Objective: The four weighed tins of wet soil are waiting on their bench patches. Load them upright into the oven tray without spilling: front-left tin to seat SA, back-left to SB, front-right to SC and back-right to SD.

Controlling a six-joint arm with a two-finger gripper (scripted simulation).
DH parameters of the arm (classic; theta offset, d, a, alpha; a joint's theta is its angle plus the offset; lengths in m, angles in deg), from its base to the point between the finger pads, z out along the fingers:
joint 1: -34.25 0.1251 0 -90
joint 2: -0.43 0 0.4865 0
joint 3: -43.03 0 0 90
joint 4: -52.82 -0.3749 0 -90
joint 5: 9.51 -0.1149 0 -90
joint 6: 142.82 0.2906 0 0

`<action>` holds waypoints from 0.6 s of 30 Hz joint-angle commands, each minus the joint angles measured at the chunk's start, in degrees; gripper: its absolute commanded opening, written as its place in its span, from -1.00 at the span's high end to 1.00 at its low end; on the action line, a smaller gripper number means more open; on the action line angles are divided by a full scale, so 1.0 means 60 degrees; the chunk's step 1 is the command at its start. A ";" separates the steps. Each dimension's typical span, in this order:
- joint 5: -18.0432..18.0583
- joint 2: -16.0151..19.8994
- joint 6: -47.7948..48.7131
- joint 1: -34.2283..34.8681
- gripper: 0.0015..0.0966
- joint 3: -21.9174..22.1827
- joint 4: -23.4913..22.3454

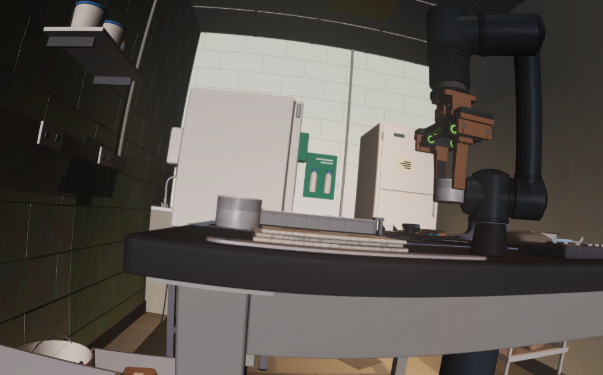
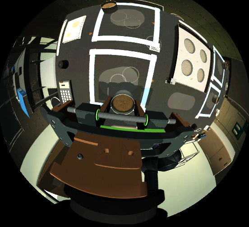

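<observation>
A grey tin of brown soil [image 2: 122, 104] hangs upright above a white-taped bench patch [image 2: 120, 78], gripped by my gripper [image 1: 448, 184] well clear of the bench top. From the side camera the tin [image 1: 448, 191] shows as a short grey cylinder beside the arm's base. A second tin [image 1: 239, 212] stands upright at the far corner of the bench, at the edge of another taped patch [image 2: 109, 6]. The oven tray [image 2: 194, 58] lies to the right of the patches, a pale slab with four round seats, all empty.
A low grey tray wall [image 1: 320, 221] runs behind stacked flat boards [image 1: 329, 239]. A calculator [image 2: 65, 92] and a small black knob [image 2: 62, 64] lie left of the patches. A sheet of paper [image 2: 73, 29] lies near the far tin.
</observation>
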 commanded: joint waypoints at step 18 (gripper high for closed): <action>-0.0012 -0.0097 -0.2060 -0.2071 1.00 0.0082 0.0012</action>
